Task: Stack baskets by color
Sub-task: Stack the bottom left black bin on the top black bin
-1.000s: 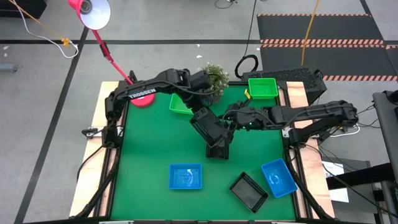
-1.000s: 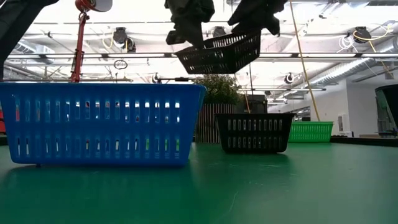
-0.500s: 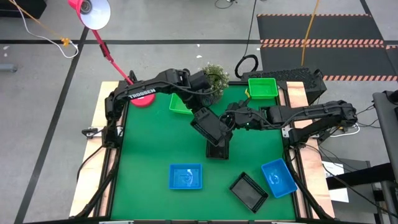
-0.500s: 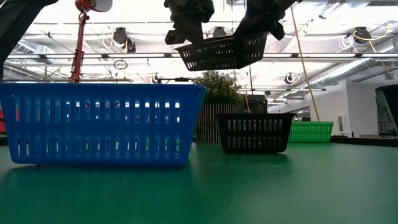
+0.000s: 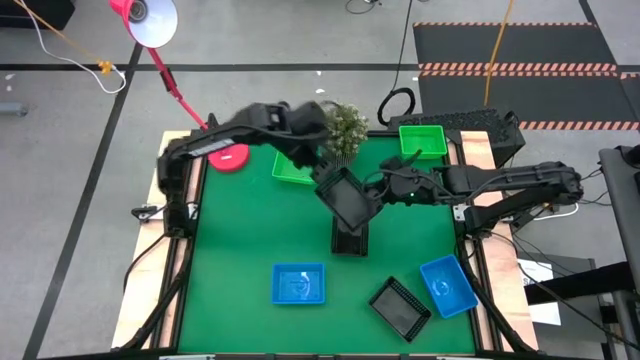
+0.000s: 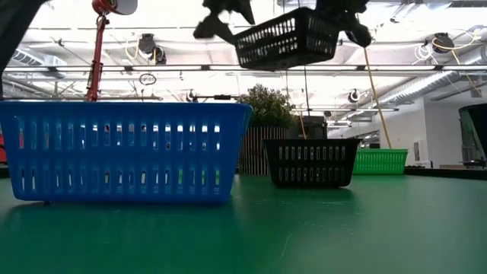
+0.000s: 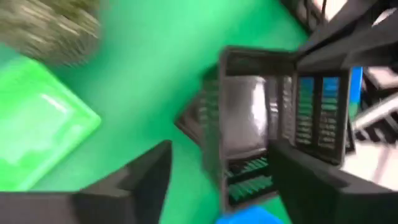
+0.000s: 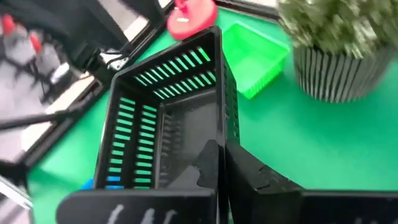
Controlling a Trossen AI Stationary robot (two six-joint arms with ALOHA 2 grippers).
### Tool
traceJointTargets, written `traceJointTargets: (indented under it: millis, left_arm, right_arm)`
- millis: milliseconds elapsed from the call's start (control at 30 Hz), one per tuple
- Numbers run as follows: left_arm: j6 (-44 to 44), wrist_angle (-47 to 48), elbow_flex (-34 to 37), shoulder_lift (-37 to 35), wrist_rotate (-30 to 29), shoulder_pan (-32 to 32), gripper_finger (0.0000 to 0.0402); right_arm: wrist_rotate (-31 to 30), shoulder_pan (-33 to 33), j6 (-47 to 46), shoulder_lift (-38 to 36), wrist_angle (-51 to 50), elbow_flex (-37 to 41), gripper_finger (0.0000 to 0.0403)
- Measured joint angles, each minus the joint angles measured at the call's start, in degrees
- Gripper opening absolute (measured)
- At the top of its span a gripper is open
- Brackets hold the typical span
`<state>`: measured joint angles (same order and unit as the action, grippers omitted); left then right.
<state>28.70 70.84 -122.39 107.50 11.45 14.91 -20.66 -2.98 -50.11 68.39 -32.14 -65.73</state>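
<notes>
- The desk (image 5: 230, 260) is a flat green mat with pale wooden edges – biggest thing here.
- Right tool (image 8: 219, 163) has its dark fingers pinched tight on the rim of a black basket (image 5: 348, 198), holding it up in the air over the middle of the desk, tilted. Slatted plastic walls, rectangular.
- Left tool (image 7: 217, 168) is spread wide with nothing in it, just beside that lifted basket.
- Second black basket (image 5: 349, 240) sits on the mat right under the lifted one; a third black one (image 5: 400, 306) is near the front edge.
- Blue baskets: one (image 5: 298, 283) at the front, another (image 5: 447, 285) at the front right – same slatted plastic.
- Green baskets: one (image 5: 290, 168) by the potted plant (image 5: 343, 126), one (image 5: 422, 140) at the back right.
</notes>
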Motion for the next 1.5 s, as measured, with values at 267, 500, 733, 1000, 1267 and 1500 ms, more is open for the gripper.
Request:
traceJointTargets:
  millis: [267,500,733,1000,1267,1500]
  left_arm:
    - [0.33,-2.68,-0.02,-11.17,-19.45,0.1,0.034]
    - [4.09,2.96,-0.07,-16.67,-28.1,-0.45,0.031]
    - [9.39,9.83,-0.04,-16.73,-28.48,-5.09,0.0267]
    - [18.05,13.52,-0.03,-15.84,-35.36,-14.79,0.0239]
    - [22.02,18.2,-0.07,-15.01,-40.66,-19.95,0.0232]
    - [19.83,18.2,1.35,-14.99,-41.62,-20.3,0.0232]
  right_arm:
    - [-0.27,-2.87,-20.45,-0.3,-2.46,0.0,0.0002]
    - [-9.8,-9.1,-33.61,-0.25,-3.08,0.0,0.0001]
    - [-22.81,-16.7,-48.18,1.35,-5.31,-0.01,0.0001]
    - [-30.31,-20.42,-64.34,8.27,-10.24,-0.02,0.0001]
    - [-30.14,-21.15,-74.27,12.25,-14.93,-0.02,0.0001]
    - [-28.59,-20.7,-74.48,15.89,-16.83,-0.02,0.0001]
